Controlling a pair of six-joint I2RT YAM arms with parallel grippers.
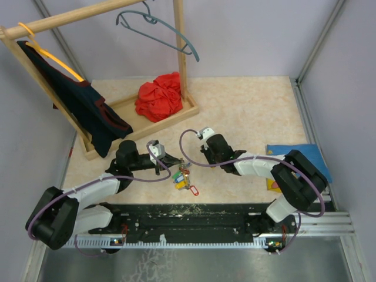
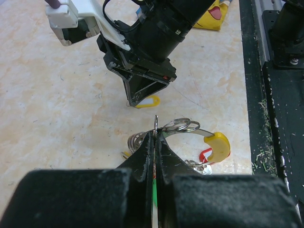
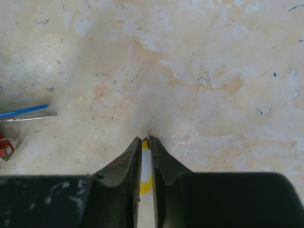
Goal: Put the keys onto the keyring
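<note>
L gripper (image 2: 156, 135) is clamped tight on the keyring (image 2: 217, 145) rim at near-centre of table (image 1: 247, 117), other keys (image 1: 183, 178) bunched at it, apparently to steady the ring, while R gripper (image 3: 146, 142), just right, pinches yellow-tagged key (image 3: 145, 183) tip-forward, prob. for threading.

The left arm (image 1: 88, 194) and right arm (image 1: 255, 167) are built alike, with smooth white tubular links between bulky matte-black joint housings. A thin purplish-grey cable (image 1: 189, 131) runs along each arm. A small white plastic camera block (image 2: 78, 12) sits at each wrist. The left gripper (image 2: 156, 136) and right gripper (image 3: 147, 140) have black tapered fingers (image 3: 126, 164), scuffed and flecked pale, rising from broad black blocks. A tiny red mark (image 2: 165, 77) shows on the right gripper's body.
</note>
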